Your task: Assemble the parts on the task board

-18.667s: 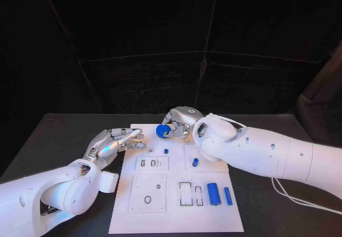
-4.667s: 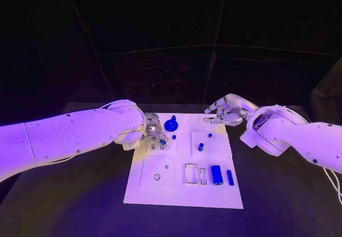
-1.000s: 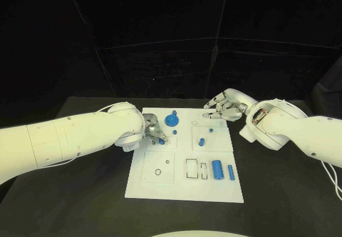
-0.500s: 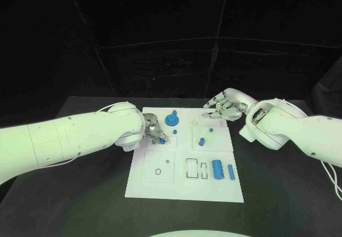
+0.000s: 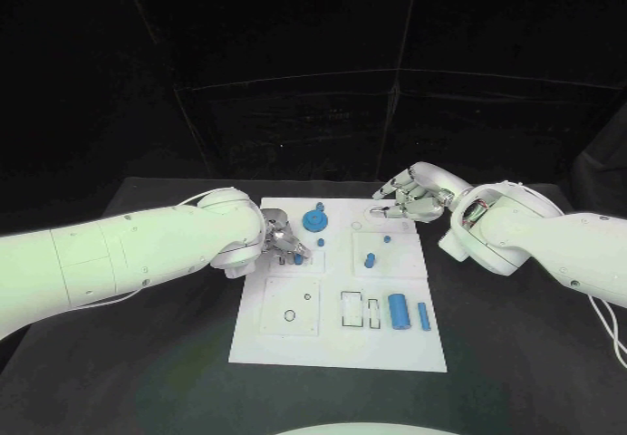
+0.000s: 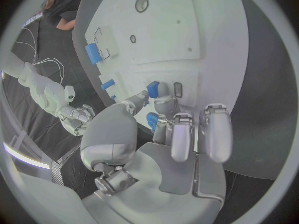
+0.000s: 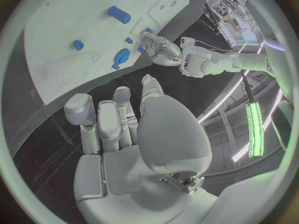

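Now the left hand (image 5: 278, 237) sits at the task board's (image 5: 333, 349) left edge, fingers curled down, pinching a small blue part (image 6: 153, 88) at a slot. Right hand (image 5: 411, 199) hovers at the board's far right corner, fingers apart and curled loosely, holding nothing. Blue gear (image 5: 313, 218) stands near the far edge; a big cylinder (image 5: 399, 311) and thin peg (image 5: 425, 315) lie near the front right. Black desk (image 5: 130, 362) underneath.
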Tool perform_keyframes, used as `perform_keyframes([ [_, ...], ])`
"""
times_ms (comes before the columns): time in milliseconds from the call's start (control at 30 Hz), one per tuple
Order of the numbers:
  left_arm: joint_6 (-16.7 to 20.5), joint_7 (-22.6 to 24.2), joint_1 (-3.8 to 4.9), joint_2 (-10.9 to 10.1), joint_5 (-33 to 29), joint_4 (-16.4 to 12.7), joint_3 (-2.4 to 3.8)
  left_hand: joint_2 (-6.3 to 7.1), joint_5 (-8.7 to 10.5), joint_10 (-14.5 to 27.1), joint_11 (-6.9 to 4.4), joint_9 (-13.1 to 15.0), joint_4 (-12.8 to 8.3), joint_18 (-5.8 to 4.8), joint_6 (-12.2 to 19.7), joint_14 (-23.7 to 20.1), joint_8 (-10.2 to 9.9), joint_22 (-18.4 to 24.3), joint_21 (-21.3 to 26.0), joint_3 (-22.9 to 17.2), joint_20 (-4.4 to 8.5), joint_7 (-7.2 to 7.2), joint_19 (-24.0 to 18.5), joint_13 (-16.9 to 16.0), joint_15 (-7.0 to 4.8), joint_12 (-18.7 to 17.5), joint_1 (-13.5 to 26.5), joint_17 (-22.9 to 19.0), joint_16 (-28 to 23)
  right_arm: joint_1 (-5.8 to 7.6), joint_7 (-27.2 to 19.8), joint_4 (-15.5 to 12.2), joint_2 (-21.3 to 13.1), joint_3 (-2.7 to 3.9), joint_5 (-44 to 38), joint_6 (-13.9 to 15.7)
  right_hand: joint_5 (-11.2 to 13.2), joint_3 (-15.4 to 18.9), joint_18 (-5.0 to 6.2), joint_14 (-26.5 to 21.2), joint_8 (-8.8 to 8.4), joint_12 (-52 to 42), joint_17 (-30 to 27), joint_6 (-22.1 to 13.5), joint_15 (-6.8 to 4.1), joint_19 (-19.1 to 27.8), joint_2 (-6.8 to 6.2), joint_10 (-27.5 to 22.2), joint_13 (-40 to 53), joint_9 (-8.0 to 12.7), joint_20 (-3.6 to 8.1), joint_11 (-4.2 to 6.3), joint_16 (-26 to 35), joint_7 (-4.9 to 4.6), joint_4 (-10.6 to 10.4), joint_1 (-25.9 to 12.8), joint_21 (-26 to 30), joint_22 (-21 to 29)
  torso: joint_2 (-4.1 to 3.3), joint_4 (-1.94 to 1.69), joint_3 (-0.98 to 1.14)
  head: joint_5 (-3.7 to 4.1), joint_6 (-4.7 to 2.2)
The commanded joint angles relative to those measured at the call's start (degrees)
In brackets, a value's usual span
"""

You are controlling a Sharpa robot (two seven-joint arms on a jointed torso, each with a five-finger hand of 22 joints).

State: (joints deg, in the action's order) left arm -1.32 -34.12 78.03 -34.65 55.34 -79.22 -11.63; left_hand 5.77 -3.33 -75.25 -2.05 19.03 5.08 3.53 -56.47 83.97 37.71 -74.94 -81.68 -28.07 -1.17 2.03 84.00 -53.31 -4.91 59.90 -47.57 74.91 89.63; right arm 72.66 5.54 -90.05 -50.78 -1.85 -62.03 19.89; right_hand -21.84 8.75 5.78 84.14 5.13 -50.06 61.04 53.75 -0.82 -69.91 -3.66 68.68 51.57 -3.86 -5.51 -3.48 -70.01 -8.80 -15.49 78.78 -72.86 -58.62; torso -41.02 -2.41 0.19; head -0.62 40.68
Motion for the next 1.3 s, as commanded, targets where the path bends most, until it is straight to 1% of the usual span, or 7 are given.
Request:
perform_keyframes([
  [33, 0.4, -0.2, 0.02, 0.0, 0.1, 0.1, -0.01, 0.53, 0.41, -0.4, 0.07, -0.2, 0.9, -0.87, -0.5, 6.0, -0.2, -2.0, -0.3, 2.2, 0.24, -0.15, 1.8, -0.1, -0.53, 0.4, 1.2, 15.1, 0.4, 0.10, -0.3, -0.1, 0.0, 0.02, -0.1, 0.0, 0.2, 0.4, 0.83, -0.1, 0.24, -0.1, -0.1, -0.1, 0.01, 0.4, 0.22, -0.3, -0.1, -0.1, -0.06, -0.03, 0.3, 0.25, 0.0, -0.6, 0.3, 0.1, 0.02, 0.01, -0.03, 0.06, -0.05],
  [500, 1.3, 0.2, 0.12, -2.0, 0.1, -1.5, 0.16, 0.59, 0.35, -0.3, -0.21, -1.8, 4.2, -0.78, -0.5, 6.0, 0.4, -1.8, 0.0, 14.0, 0.48, -0.21, 1.7, 0.0, -0.60, 0.4, -0.8, 15.1, 0.4, 0.10, -0.4, -0.1, -0.2, 0.02, -0.1, 0.2, 0.3, 0.5, 0.84, -0.1, 0.24, -0.1, -0.1, -0.1, 0.01, 0.5, 0.21, -0.3, -0.1, -0.1, -0.07, -0.04, 0.3, 0.24, -0.1, -0.7, 0.4, 0.2, 0.00, -0.02, -0.05, 0.18, -0.28],
  [600, 0.9, 0.7, 0.57, -3.0, -0.2, -2.3, 1.08, -0.29, 0.32, 0.6, 0.04, -2.3, 4.3, -0.55, 0.1, 6.0, 0.4, -0.8, 0.8, 16.1, 0.43, -0.06, 1.3, 1.2, -0.48, -0.7, -2.9, 15.1, 0.4, 0.09, -0.4, 0.0, -0.2, 0.02, -0.1, 0.4, 0.3, 0.6, 0.88, -0.1, 0.25, -0.1, -0.3, -0.1, 0.02, 0.6, 0.20, -0.3, -0.1, 0.0, -0.07, -0.04, 0.5, 0.24, -0.1, -0.7, 0.5, 0.4, 0.01, 0.00, -0.06, 0.11, -0.29],
  [733, -1.8, 0.3, 1.87, -4.1, -1.4, -3.3, 2.76, -1.47, 0.28, 7.2, 1.77, -4.3, 4.1, 0.47, 4.3, 6.0, -2.6, 4.8, 4.8, 18.4, -0.64, 1.92, -0.7, 11.7, 0.86, -10.3, -5.8, 15.1, 0.4, 0.09, -0.4, 0.3, -0.2, 0.02, -0.1, 0.5, 0.3, 0.6, 0.88, -0.1, 0.25, -0.1, -0.3, -0.1, 0.02, 0.6, 0.20, -0.3, -0.1, 0.0, -0.07, -0.04, 0.5, 0.24, -0.1, -0.7, 0.5, 0.4, 0.00, -0.01, -0.04, 0.43, -0.47],
  [833, -5.2, -0.5, 3.34, -4.5, -1.8, -2.9, 3.57, -1.58, 0.28, 7.6, 2.08, -4.8, 4.6, 0.67, 4.7, 6.0, -3.1, 5.7, 5.6, 20.1, -1.05, 2.28, -1.0, 12.4, 1.13, -10.7, -6.2, 14.9, 0.3, 0.09, -0.4, 0.5, -0.1, 0.02, -0.1, 0.5, 0.3, 0.6, 0.88, -0.1, 0.25, -0.1, -0.3, -0.1, 0.02, 0.6, 0.20, -0.3, -0.1, 0.0, -0.07, -0.04, 0.5, 0.24, -0.1, -0.7, 0.5, 0.4, -0.06, 0.01, -0.01, 0.27, -0.57],
  [1033, -12.0, -1.2, 5.37, -1.9, -2.1, 2.5, 4.07, -2.44, 0.34, 8.2, 2.58, -5.6, 5.6, 0.91, 5.8, 5.9, -4.1, 6.9, 6.6, 22.5, -1.52, 2.87, -1.3, 13.5, 1.57, -11.4, -7.1, 14.6, 0.0, 0.08, -0.4, 0.7, 0.2, 0.02, -0.1, 0.4, 0.3, 0.6, 0.88, -0.1, 0.25, -0.1, -0.3, -0.1, 0.02, 0.6, 0.20, -0.3, -0.1, 0.0, -0.07, -0.04, 0.5, 0.24, -0.1, -0.7, 0.5, 0.4, -0.08, -0.07, 0.01, -0.13, -0.81],
  [1300, -16.7, -1.3, 5.87, 2.8, -1.5, 11.6, 4.12, -3.54, 0.33, 7.8, 2.49, -5.6, 6.1, 0.86, 5.1, 6.0, -3.7, 6.5, 6.4, 23.7, -1.62, 2.72, -1.1, 12.9, 1.55, -10.5, -8.0, 14.8, 0.2, 0.08, -0.3, 0.7, 0.4, 0.02, -0.1, 0.4, 0.4, 0.7, 0.88, -0.1, 0.26, -0.2, -0.2, -0.1, 0.02, 0.6, 0.21, -0.3, -0.1, -0.1, -0.07, -0.04, 0.5, 0.24, -0.2, -0.7, 0.6, 0.4, -0.21, 0.08, -0.04, -0.38, -0.86],
])
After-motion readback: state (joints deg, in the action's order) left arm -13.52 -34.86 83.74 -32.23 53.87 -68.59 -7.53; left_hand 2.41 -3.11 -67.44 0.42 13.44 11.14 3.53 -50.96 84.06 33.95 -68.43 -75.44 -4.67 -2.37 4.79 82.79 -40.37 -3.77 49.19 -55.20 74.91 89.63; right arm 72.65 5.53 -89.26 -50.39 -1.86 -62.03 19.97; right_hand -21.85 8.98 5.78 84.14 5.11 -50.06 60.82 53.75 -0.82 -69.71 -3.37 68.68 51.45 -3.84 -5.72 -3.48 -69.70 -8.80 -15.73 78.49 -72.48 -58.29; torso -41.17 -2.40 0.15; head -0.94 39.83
